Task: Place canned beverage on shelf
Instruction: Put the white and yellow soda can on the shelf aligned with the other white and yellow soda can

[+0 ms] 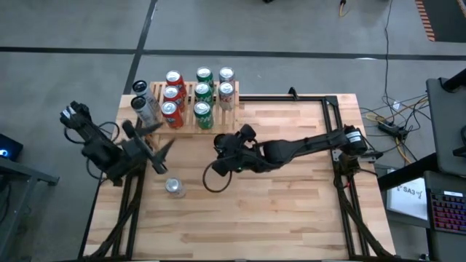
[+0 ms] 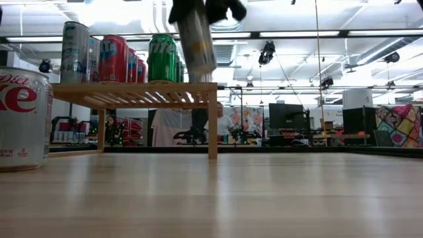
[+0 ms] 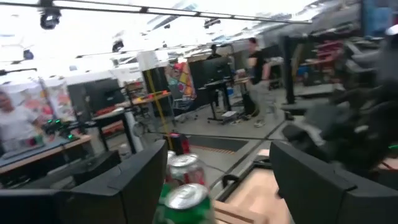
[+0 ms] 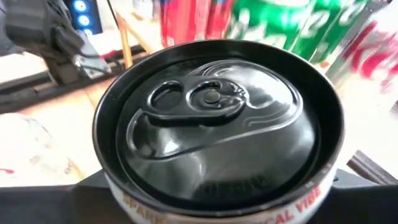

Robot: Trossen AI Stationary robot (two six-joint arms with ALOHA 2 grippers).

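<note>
Right gripper [image 1: 222,161] fingers clamp a slim silver can [image 4: 217,124], held aloft; left gripper [image 1: 162,149] fingers part-open, empty; the can could knock the crowded light-wood slatted shelf [image 1: 218,109].

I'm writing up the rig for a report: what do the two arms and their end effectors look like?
Both the left arm and the right arm are black, jointed, with chunky housings and thin dark cables looping beside them. The left end effector has two flat, dark, blade-like fingers. No markings are readable.
</note>
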